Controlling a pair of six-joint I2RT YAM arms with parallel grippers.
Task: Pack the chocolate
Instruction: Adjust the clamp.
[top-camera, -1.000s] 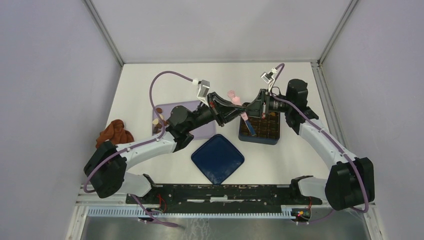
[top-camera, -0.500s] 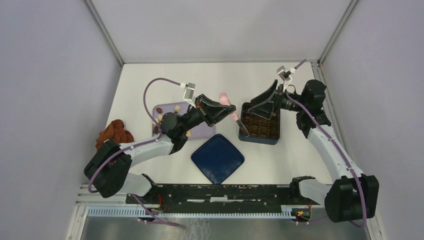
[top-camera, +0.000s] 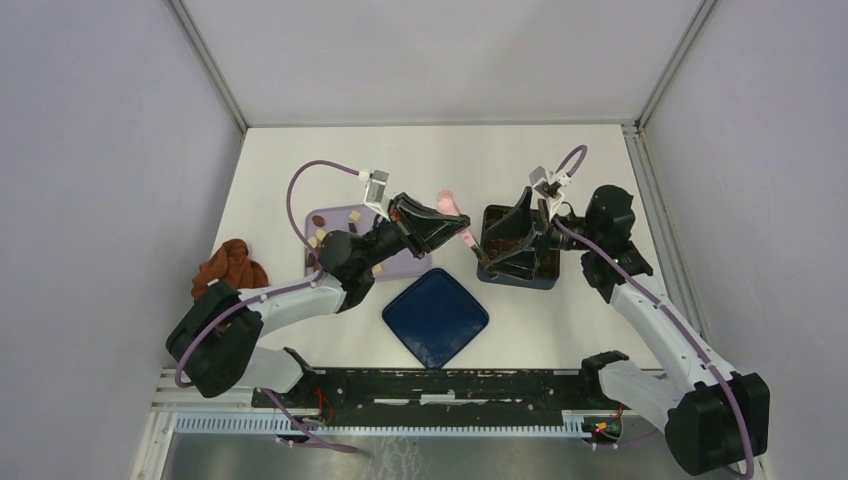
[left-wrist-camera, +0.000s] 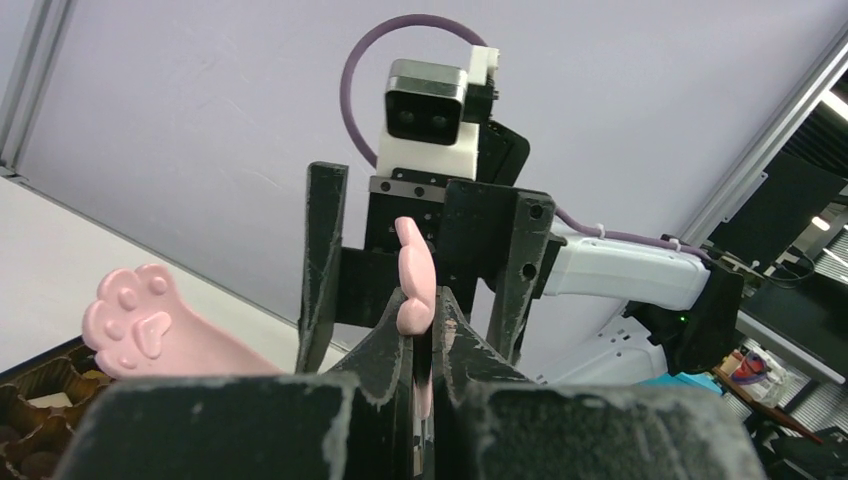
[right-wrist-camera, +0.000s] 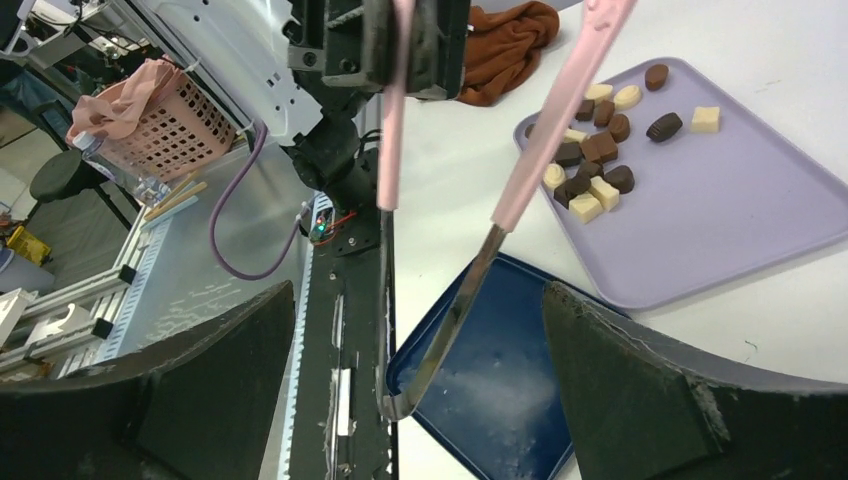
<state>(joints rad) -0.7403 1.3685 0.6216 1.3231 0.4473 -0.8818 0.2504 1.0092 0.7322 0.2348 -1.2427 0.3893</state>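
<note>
Dark, mid-brown and cream chocolate (right-wrist-camera: 592, 170) pieces lie on a lilac tray (right-wrist-camera: 730, 220), also in the top view as chocolate (top-camera: 320, 240) on the tray (top-camera: 400, 265). My left gripper (top-camera: 462, 226) is shut on one arm of the pink tongs (top-camera: 466, 238); in its wrist view the left gripper (left-wrist-camera: 425, 305) pinches that pink arm (left-wrist-camera: 413, 270), and the other paw-shaped tip (left-wrist-camera: 130, 322) sticks out left. My right gripper (top-camera: 483, 254) is open above the chocolate box (top-camera: 548, 268). The tongs' metal end (right-wrist-camera: 430, 385) hangs free between the right gripper's (right-wrist-camera: 420, 290) wide-open fingers.
A dark blue lid (top-camera: 435, 316) lies in front of the tray and box. A reddish-brown cloth (top-camera: 230, 265) sits at the table's left edge. The right wrist view also shows a pink basket (right-wrist-camera: 150, 110) off the table. The box's corner (left-wrist-camera: 35, 395) shows in the left wrist view.
The right gripper opened and let go of the tongs, drew back to the right, then came back over the box. The left gripper carried the tongs a little to the left.
</note>
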